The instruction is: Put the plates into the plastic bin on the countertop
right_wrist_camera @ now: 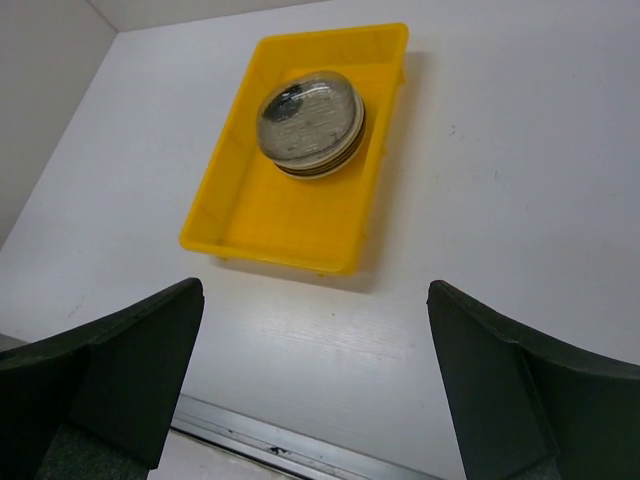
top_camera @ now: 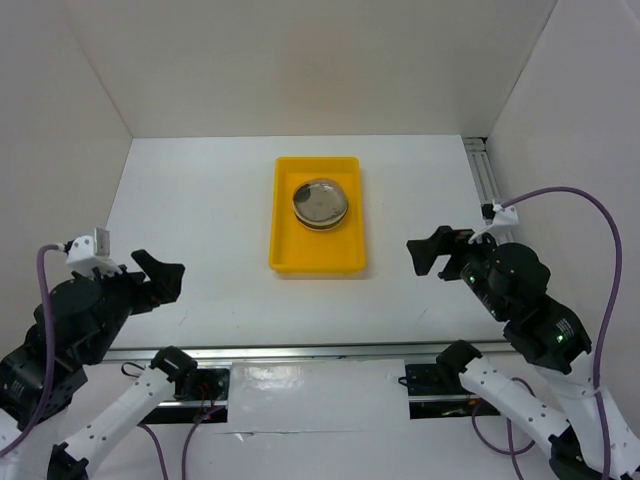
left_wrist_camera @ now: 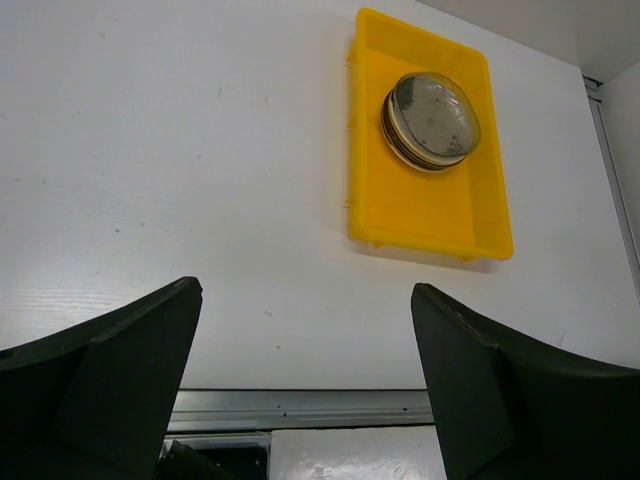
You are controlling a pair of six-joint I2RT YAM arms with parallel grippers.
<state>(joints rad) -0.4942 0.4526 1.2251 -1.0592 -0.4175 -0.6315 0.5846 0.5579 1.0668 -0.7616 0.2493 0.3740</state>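
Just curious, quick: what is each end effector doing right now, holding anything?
Left end effector: open, holding nothing.
Right end effector: open, holding nothing.

The plates (top_camera: 320, 202) are stacked in 1 pile in the far half of the plastic bin (top_camera: 318, 262), which is set mid-way across the countertop (top_camera: 200, 240). The left gripper (top_camera: 163, 278) and the right gripper (top_camera: 426, 254) are held nearer, on either side.
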